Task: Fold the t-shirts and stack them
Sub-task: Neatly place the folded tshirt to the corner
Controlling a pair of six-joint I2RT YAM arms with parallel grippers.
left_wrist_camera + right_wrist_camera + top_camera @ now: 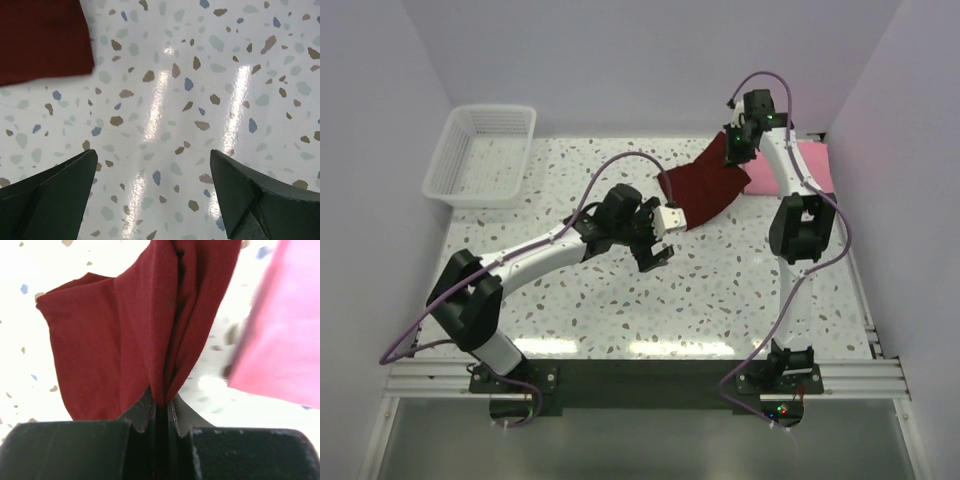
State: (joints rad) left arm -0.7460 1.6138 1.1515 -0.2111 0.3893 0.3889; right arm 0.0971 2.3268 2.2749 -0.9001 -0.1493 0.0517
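right wrist view: the right end effector [161,407] is clamped on a fold of the maroon t-shirt [100,340], which is flanked by the pink t-shirt [285,335]; the left end effector [152,180] is held spread over the surface [210,75].

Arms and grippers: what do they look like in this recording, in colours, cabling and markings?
The left arm and right arm both have white tubular links, bulky black joint housings and a looping purple cable. No printed markings are legible. The left gripper shows two dark wedge-shaped fingers. The right gripper has a black blocky body with thin flat fingers.
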